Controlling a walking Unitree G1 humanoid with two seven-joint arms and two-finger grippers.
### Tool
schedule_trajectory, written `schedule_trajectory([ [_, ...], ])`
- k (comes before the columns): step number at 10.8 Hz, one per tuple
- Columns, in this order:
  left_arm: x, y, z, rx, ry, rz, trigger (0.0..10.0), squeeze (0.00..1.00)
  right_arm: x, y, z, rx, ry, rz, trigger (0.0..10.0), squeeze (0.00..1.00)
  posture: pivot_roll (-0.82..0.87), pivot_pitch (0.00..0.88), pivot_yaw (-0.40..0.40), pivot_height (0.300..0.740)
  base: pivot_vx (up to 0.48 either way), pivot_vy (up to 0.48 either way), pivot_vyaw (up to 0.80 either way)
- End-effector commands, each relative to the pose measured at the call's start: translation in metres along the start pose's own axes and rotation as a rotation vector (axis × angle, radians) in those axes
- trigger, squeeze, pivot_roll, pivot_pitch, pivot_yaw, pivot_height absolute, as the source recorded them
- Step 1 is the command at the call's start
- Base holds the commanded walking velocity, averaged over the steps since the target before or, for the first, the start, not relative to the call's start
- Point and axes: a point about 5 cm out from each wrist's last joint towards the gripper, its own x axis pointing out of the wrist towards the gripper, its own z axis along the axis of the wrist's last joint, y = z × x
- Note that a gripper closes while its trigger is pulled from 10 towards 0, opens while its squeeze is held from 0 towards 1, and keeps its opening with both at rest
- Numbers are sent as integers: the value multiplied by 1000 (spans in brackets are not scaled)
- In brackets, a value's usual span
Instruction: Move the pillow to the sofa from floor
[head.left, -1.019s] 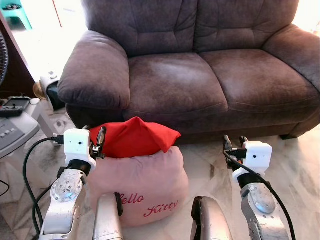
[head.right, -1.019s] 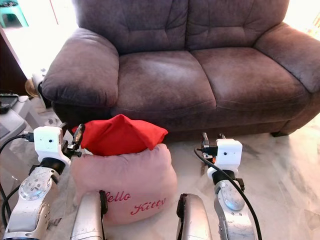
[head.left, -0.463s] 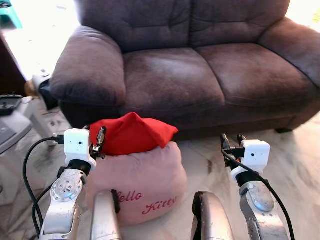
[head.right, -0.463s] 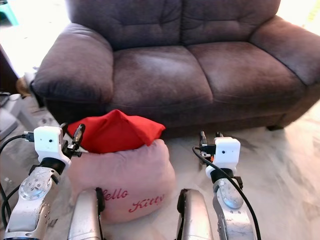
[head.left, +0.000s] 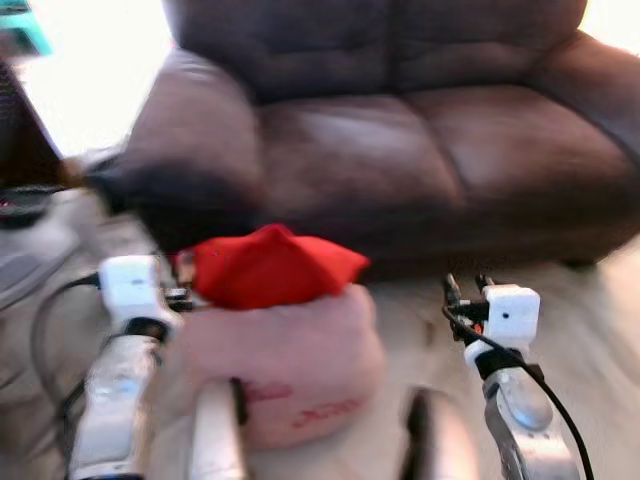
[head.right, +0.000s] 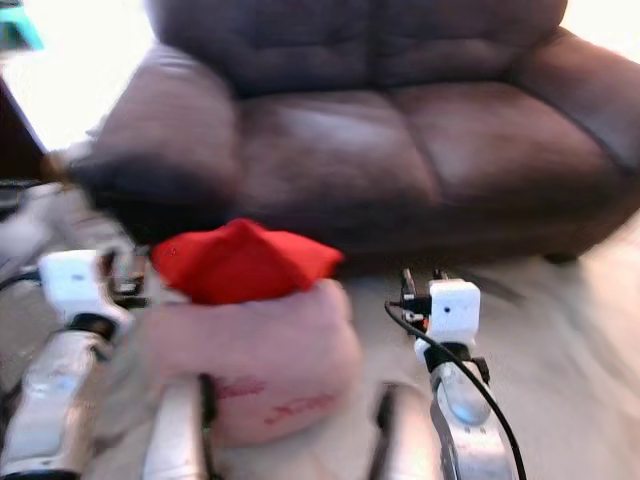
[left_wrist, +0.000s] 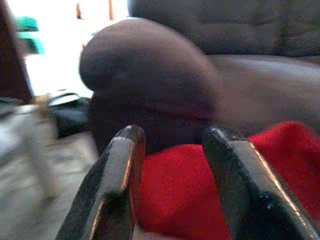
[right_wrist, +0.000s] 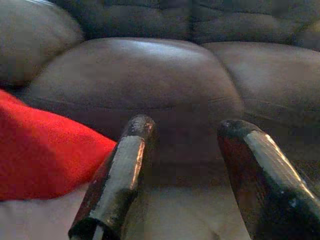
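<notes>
A red pillow lies on top of a big pink cushion with red lettering, on the floor before the brown sofa. My left gripper is open at the red pillow's left edge; in the left wrist view its fingers stand apart with the red pillow just beyond them. My right gripper is open and holds nothing, to the right of the pink cushion and apart from it. The right wrist view shows the red pillow off to one side. The eye views are blurred.
The sofa's left armrest bulges out just behind the pillows. Grey equipment and dark furniture stand at the far left, and a teal stool sits at the back left. My silver legs are at the bottom, and pale floor lies to the right.
The whole picture has shifted and blurred, so the camera is moving. My left arm sits a little further left in the view. Both grippers stay open; the pillows have not moved.
</notes>
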Motion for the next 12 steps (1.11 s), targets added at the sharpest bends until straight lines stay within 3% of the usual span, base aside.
schedule_trajectory([
  [1,1,6,-2,-18,14,26,10000,0,1,0,2,1,-8,5,10000,0,28,2,-38,471,0,0,800],
  [2,1,7,-2,-12,17,25,10000,0,1,0,2,3,-7,5,10000,0,28,2,-38,471,0,0,800],
  [5,6,-5,7,-4,-13,-37,10000,0,2,-2,0,20,0,-14,10000,0,30,0,-37,471,0,0,0],
  [7,5,-4,4,-1,-4,-39,10000,0,1,-5,-3,7,12,-30,10000,0,29,0,-36,471,0,0,0],
  [9,5,-9,6,25,-8,-71,10000,0,1,-4,-1,-13,1,-20,10000,0,29,0,-36,471,0,0,678],
  [12,6,-10,6,43,-9,-77,10000,0,0,-7,-8,26,29,-49,10000,0,30,0,-35,471,0,0,169],
])
